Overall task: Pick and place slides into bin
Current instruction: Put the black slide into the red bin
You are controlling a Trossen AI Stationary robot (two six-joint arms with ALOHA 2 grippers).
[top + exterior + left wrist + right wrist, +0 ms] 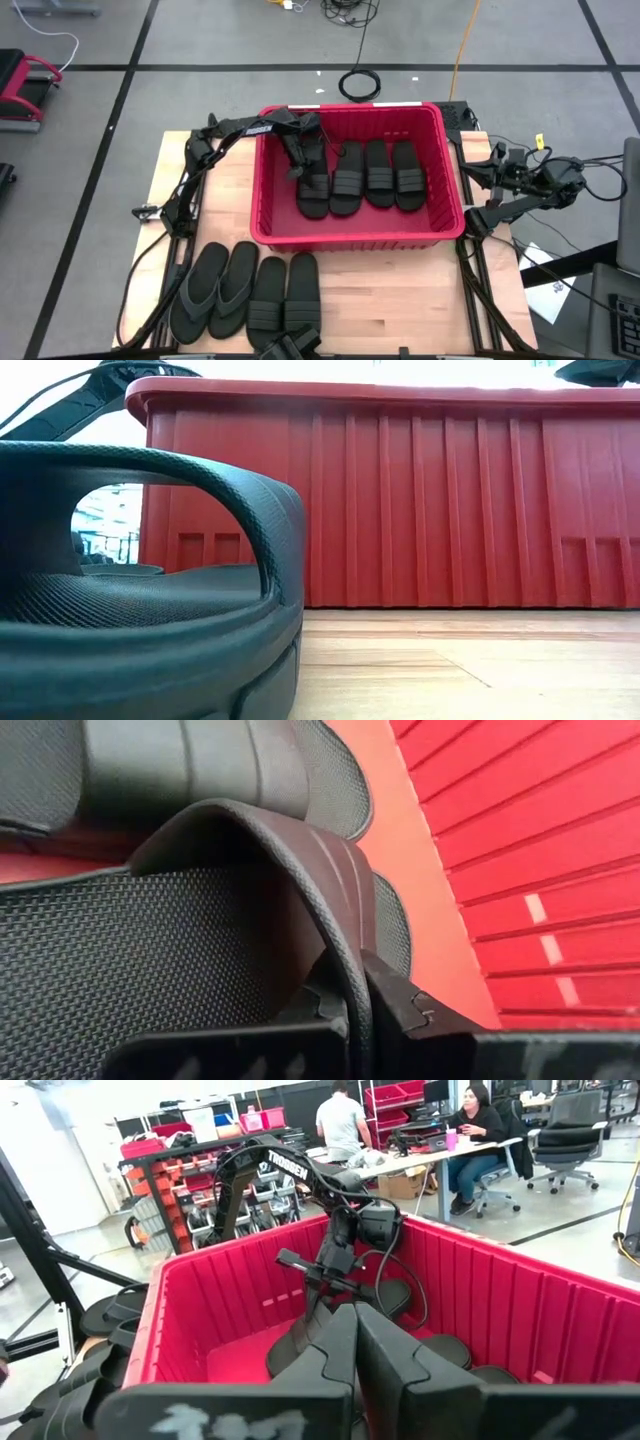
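Lots is cut off or blocked here. The low view is mostly filled by one slide sitting right at the lens, with only the ribbed outer wall of the bin behind it, so nothing inside the tub shows from there. The left wrist view is close-up textured rubber and a strap band against the bin's red floor and wall, with the left gripper's fingers clamped on that strap's edge; you can't see the whole sandal from it.

The high view sorts it out. The red bin sits around the middle of the table, toward 12 o'clock, with four slides in a row inside. The left gripper is down in the bin at the 9 o'clock end of that row, pinched on the end slide. Four more slides lie on the table at about 7 o'clock from the bin: two thong-strap ones and two ribbed-band ones, the last partly hidden at the picture's bottom edge.

The right gripper waits off at 3 o'clock beside the bin, fingers pressed together on nothing, visible both in the high view and in its own wrist view. That view also shows people at desks in the room behind, and "TROSSEN" in white letters on the left arm. No other readable writing.
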